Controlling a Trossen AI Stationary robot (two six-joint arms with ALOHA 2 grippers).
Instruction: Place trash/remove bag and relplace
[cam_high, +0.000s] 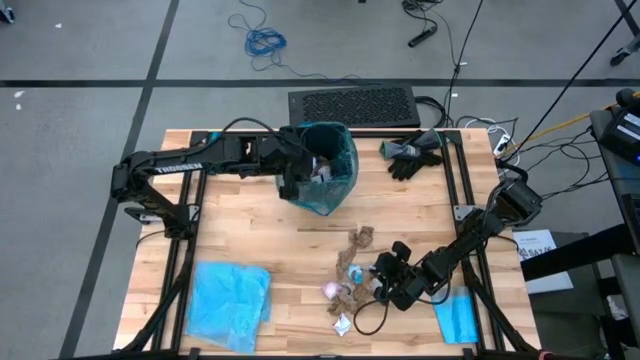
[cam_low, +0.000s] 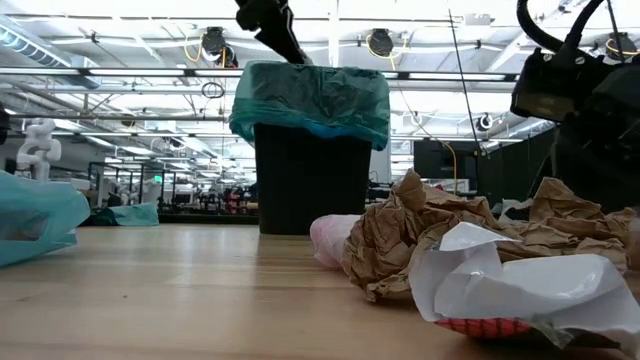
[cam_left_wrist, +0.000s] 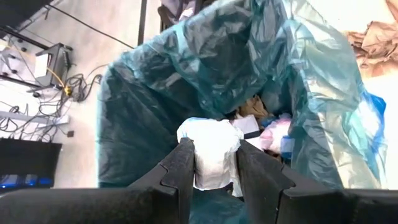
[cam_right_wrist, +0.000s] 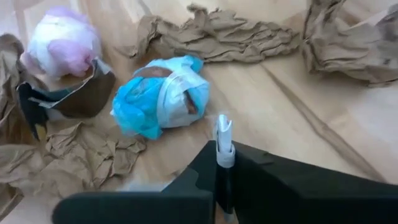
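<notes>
We hold a white wad (cam_left_wrist: 211, 152) in the left tool (cam_left_wrist: 211, 163) over the bag (cam_high: 335, 165); some trash inside, much (cam_high: 355, 270) near the right tool (cam_right_wrist: 222, 163), seemingly pinching a scrap; bag swap remains.

so on the far right part of the wooden table (cam_high: 300, 250) there's a pair of black gloves (cam_high: 412, 154) just lying in a heap, and a small folded blue cloth (cam_high: 458, 317) sits near the front right corner. Behind the table on the grey floor there's a flat black perforated panel (cam_high: 352, 104), a coil of blue cable (cam_high: 265, 41) well beyond it, plus loose black cables off to the right, and a white label card (cam_high: 537, 245) lies just past the table's right edge
</notes>
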